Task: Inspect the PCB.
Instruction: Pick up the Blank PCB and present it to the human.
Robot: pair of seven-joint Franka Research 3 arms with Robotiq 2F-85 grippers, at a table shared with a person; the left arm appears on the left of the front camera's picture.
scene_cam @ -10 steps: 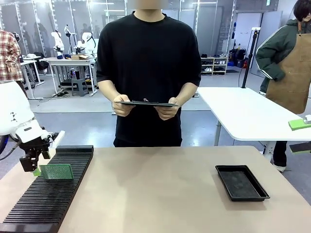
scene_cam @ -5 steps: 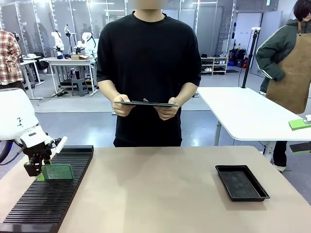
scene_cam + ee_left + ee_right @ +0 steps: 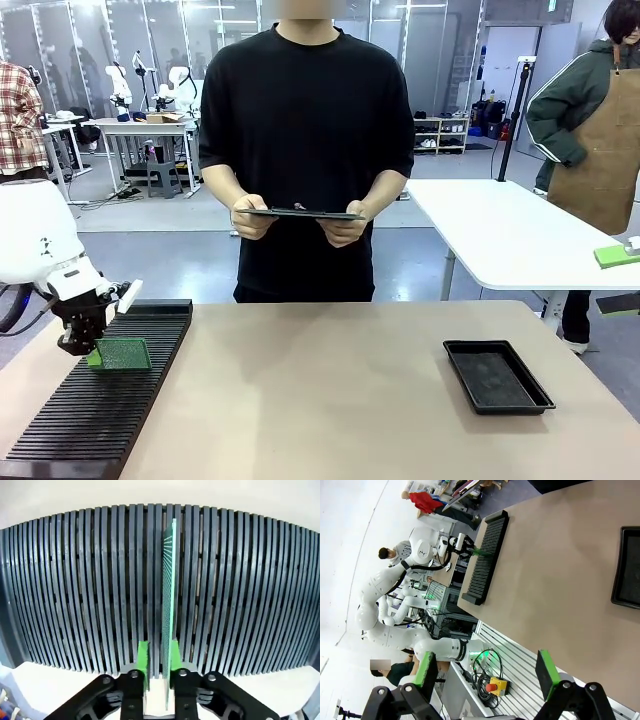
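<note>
The PCB [image 3: 120,353] is a thin green board with a grid of pale dots. It stands on edge in a slot of the black slotted rack [image 3: 110,410] at the table's left. My left gripper [image 3: 94,350] is at the board's left end. In the left wrist view the PCB [image 3: 167,605] runs edge-on between the green pads [image 3: 143,655]. One pad lies against the board, and a slim gap shows at the other pad. My right gripper [image 3: 485,675] hangs high above the table, open and empty.
A person stands at the far side holding a dark flat clipboard [image 3: 300,213] in both hands. A black tray [image 3: 540,400] lies on the table's right, also seen in the right wrist view [image 3: 616,565]. The rack [image 3: 75,580] has many free slots.
My left gripper has dropped down onto the PCB's left end and its jaws have narrowed around the board. The board, the person and the right arm have stayed put.
</note>
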